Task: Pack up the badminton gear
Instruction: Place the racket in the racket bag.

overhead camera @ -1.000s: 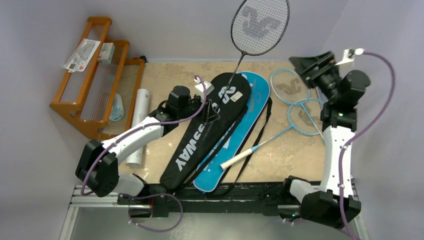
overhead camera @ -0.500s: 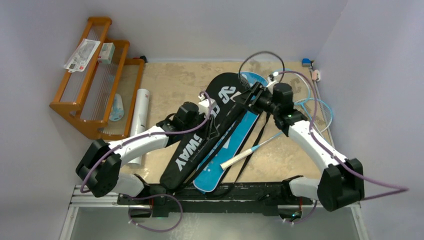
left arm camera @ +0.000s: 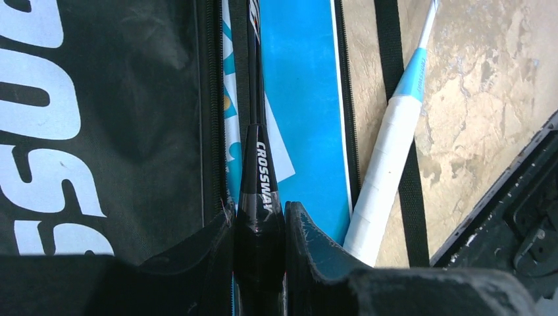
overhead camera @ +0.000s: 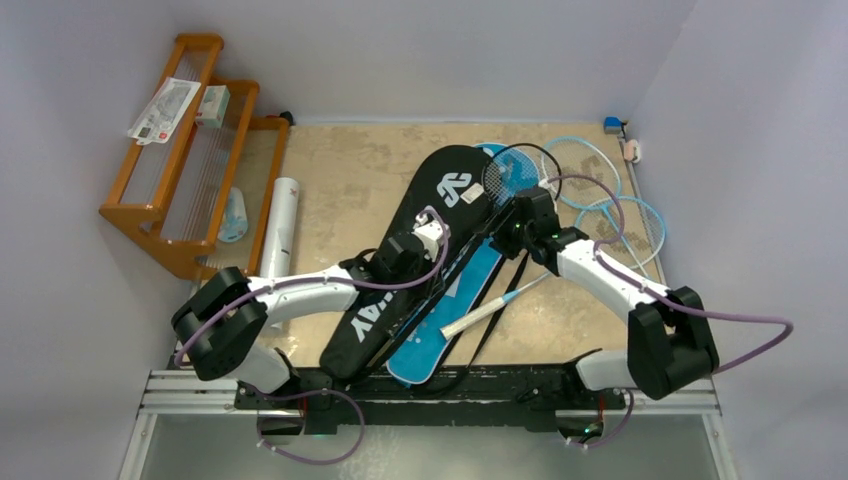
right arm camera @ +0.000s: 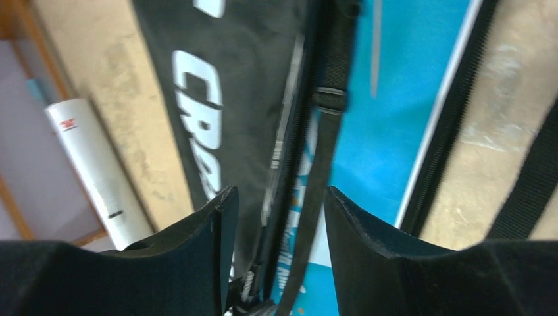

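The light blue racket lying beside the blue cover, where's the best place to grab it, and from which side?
Take the light blue racket by its white handle, straight from above, fingers closing across it. The handle is its thickest part and lies flat over a black strap. The blue cover sits close on one side, bare table on the other, so favour the table side.

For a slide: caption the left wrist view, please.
Left gripper clamps the black racket over the blue cover.
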Robot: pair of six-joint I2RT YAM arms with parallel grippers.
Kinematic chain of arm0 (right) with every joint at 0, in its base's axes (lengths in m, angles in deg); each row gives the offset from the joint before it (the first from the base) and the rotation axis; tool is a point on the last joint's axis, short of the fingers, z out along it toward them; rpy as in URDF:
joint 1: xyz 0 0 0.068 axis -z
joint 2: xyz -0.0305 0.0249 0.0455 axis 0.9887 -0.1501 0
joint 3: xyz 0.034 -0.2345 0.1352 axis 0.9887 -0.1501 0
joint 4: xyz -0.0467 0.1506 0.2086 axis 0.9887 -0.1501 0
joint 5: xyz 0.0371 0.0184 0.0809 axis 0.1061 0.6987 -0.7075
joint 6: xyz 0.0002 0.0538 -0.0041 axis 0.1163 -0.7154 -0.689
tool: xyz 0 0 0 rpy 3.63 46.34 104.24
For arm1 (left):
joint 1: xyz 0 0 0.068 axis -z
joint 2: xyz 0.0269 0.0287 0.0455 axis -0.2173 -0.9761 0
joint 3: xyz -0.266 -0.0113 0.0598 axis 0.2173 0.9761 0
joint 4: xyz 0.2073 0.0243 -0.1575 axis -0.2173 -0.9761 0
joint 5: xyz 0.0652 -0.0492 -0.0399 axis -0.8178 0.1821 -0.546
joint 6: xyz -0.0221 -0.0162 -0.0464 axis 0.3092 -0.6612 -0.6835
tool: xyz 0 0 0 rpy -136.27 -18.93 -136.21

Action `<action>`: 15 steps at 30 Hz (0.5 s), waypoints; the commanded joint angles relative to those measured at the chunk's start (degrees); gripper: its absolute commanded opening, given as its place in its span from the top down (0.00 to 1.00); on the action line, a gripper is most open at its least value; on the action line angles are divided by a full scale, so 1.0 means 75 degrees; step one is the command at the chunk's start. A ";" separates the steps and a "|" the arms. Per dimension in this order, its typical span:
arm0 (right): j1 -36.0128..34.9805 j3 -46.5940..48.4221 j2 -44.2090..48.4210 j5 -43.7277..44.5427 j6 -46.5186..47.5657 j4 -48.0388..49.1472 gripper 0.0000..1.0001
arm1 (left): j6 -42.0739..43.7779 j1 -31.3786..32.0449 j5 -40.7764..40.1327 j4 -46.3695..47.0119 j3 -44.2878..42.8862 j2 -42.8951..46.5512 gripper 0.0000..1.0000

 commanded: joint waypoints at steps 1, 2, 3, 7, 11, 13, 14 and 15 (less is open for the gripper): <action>-0.0015 -0.0108 -0.0270 0.0694 -0.0294 -0.0567 0.48 | -0.0107 0.0253 -0.0568 0.0618 0.0163 0.0006 1.00; -0.0015 -0.0113 -0.0342 0.0684 -0.0290 -0.0518 0.48 | -0.0090 0.0278 -0.0438 0.0679 0.0182 -0.0014 1.00; -0.0015 -0.0100 -0.0433 0.0677 -0.0288 -0.0468 0.48 | -0.0084 0.0297 -0.0364 0.0725 0.0196 -0.0028 1.00; -0.0015 0.0206 -0.0960 0.0661 -0.0135 -0.0405 0.50 | -0.0105 0.0349 -0.0094 0.0726 0.0187 -0.0133 1.00; -0.0015 0.0502 -0.1414 0.0633 0.0015 -0.0403 0.58 | -0.0119 0.0375 -0.0117 0.0689 0.0198 -0.0138 1.00; -0.0015 0.0590 -0.1560 0.0592 0.0040 -0.0405 0.62 | -0.0130 0.0395 -0.0100 0.0655 0.0204 -0.0092 1.00; -0.0015 0.0620 -0.1605 0.0581 0.0054 -0.0390 0.63 | -0.0121 0.0399 -0.0089 0.0635 0.0209 -0.0073 1.00; -0.0015 0.0645 -0.1624 0.0560 0.0067 -0.0366 0.63 | -0.0110 0.0401 -0.0072 0.0625 0.0220 -0.0039 1.00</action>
